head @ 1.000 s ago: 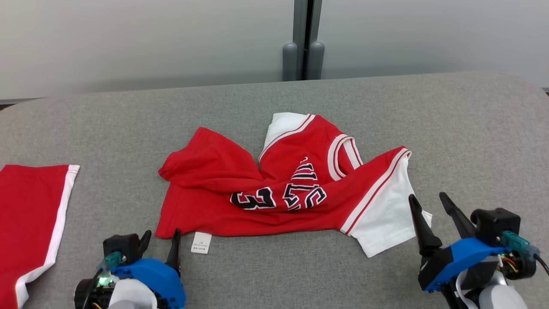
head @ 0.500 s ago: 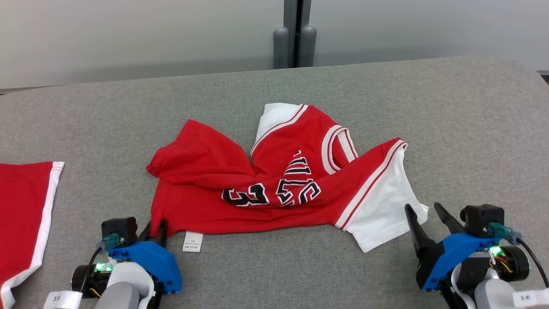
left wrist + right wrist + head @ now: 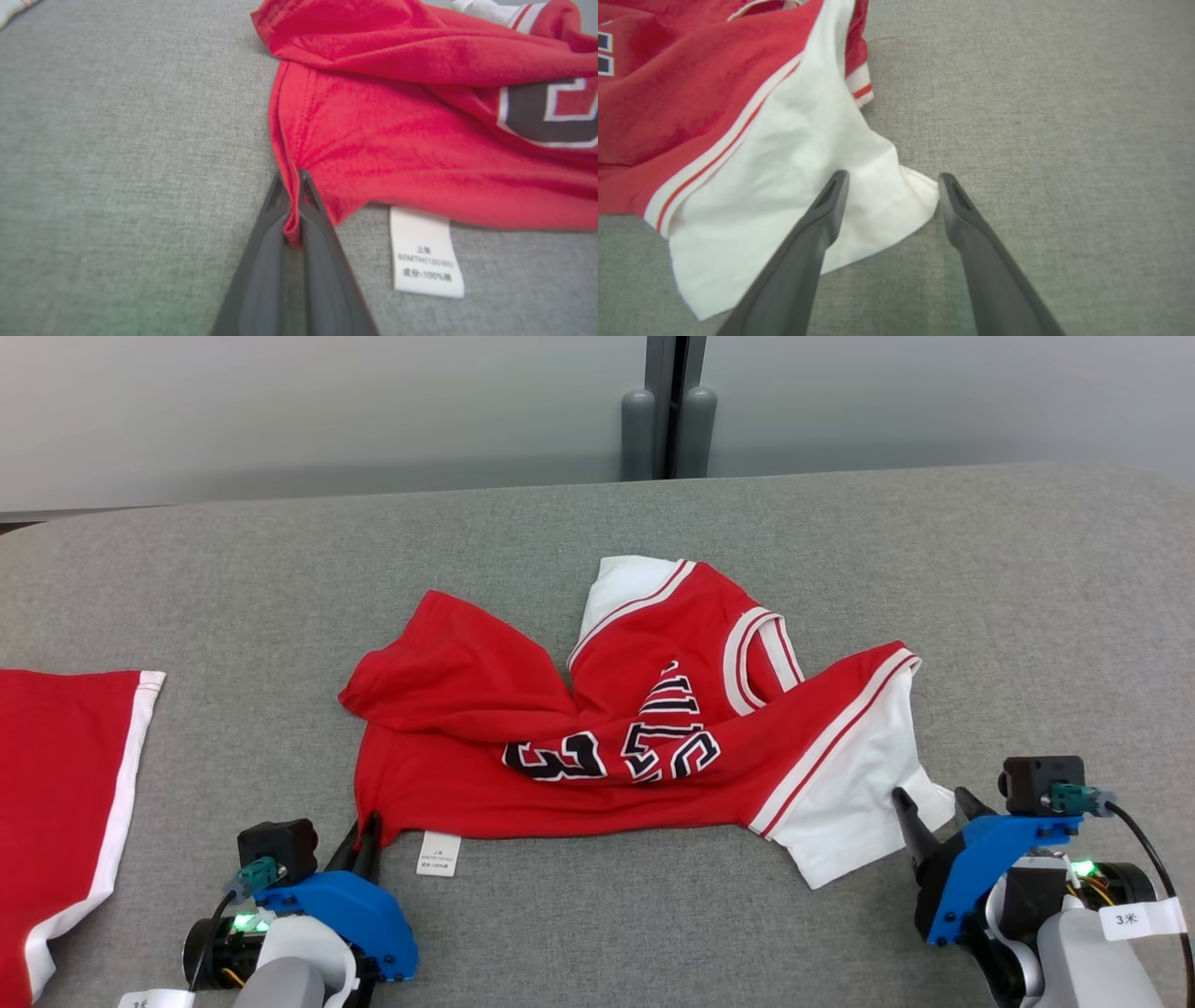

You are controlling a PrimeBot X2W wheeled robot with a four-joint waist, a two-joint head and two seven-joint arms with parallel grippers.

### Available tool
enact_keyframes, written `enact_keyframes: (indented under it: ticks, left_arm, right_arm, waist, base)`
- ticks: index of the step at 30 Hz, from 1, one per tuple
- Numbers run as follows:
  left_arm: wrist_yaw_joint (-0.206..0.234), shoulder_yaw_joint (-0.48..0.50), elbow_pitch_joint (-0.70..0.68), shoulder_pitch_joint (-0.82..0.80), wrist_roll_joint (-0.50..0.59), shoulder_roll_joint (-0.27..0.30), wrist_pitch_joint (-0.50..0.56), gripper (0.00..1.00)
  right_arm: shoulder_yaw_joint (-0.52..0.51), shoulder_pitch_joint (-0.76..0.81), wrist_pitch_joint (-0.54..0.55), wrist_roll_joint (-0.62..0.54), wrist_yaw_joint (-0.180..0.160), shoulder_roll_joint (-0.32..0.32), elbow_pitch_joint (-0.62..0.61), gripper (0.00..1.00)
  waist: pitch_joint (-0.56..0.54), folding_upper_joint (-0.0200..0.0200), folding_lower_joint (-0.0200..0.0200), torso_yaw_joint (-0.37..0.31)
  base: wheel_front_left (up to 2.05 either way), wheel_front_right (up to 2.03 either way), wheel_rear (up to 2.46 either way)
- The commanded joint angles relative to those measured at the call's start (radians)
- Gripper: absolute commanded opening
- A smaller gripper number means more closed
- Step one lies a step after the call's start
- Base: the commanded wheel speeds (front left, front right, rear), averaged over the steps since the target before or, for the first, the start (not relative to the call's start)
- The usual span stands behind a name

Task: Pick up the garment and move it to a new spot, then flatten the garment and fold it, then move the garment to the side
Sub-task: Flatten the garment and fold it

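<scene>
Your left gripper [image 3: 364,829] was pinched shut on the red hem corner of the garment [image 3: 597,709], just left of the care label [image 3: 439,854]. In the left wrist view only a thin fold of red edge sat between the dark fingers [image 3: 317,242]. That bite looked shallow to me. A quick lift or a pull to the side could draw the hem out, and you would be left holding nothing.

Above and to the right of the label, the garment lay crumpled on the grey table [image 3: 187,616]. Its upper-left part was folded over the body, and the printed numerals [image 3: 611,756] were partly buried in a crease. If you raised it from the hem corner alone, the rest would likely drag across the table and bunch tighter, making the flattening harder.

Far right of the label, the white sleeve [image 3: 859,812] ended in a flat corner, and your right gripper [image 3: 930,795] stood wide open around it. One finger was over the white cloth and the other over bare table just beside the tip. I could not tell whether either was touching. Closing from there risked catching only the very tip, or nudging it away along the table — then the two arms would lift unevenly and the garment would twist between them.
</scene>
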Motion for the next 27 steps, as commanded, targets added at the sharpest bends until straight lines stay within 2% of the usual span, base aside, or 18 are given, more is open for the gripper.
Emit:
enact_keyframes:
  ticks: [1,6,10,11,12,13,14,20,27]
  left_arm:
    - [-0.004,-0.010,0.034,0.036,-0.005,-0.003,0.009,0.00]
    - [-0.005,-0.018,0.037,0.023,-0.013,0.001,-0.002,0.00]
    - [-0.007,-0.026,0.036,0.011,-0.019,0.002,-0.005,0.00]
    - [-0.007,-0.027,0.036,0.008,-0.022,0.002,-0.006,0.00]
    - [-0.008,-0.029,0.037,0.006,-0.024,0.002,-0.007,0.00]
    - [-0.008,-0.030,0.037,0.004,-0.025,0.002,-0.006,0.00]
    - [-0.008,-0.031,0.037,0.003,-0.028,0.002,-0.007,0.00]
    - [-0.010,-0.024,0.024,0.013,-0.051,0.000,-0.033,0.00]
    - [-0.014,0.003,-0.114,0.034,-0.113,0.007,-0.115,0.00]
  right_arm:
    - [-0.012,-0.018,0.005,-0.010,0.000,-0.009,0.021,1.00]
    - [-0.024,-0.052,0.023,-0.058,0.000,-0.004,0.109,1.00]
    - [0.043,-0.069,0.052,-0.052,0.003,0.006,0.181,1.00]
    - [0.061,-0.069,0.067,-0.047,0.004,0.009,0.199,0.89]
    - [0.077,-0.066,0.082,-0.045,0.006,0.012,0.212,0.44]
    - [0.097,-0.063,0.093,-0.043,0.006,0.016,0.223,0.20]
    - [0.112,-0.057,0.106,-0.033,0.007,0.019,0.231,0.00]
    - [0.132,-0.029,0.083,0.005,0.006,0.009,0.185,0.00]
    - [0.071,0.003,0.024,0.063,0.000,-0.012,-0.090,0.00]
  waist:
    - [0.002,0.0000,0.0000,0.002]
    - [0.012,0.0000,0.0000,0.004]
    - [0.022,0.0000,0.0000,0.006]
    - [0.024,0.0000,0.0000,0.007]
    - [0.026,0.0000,0.0000,0.007]
    - [0.027,0.0000,0.0000,0.008]
    - [0.028,0.0000,0.0000,0.009]
    - [0.019,0.0000,0.0000,0.008]
    - [-0.018,0.0000,0.0000,-0.006]
  base:
    - [0.00,0.00,0.00]
    - [0.00,0.00,0.00]
    - [0.00,0.00,0.00]
    - [0.00,0.00,0.00]
    - [0.00,0.00,0.00]
    - [0.00,0.00,0.00]
    - [0.00,0.00,0.00]
    - [0.00,0.00,0.00]
    - [0.00,0.00,0.00]
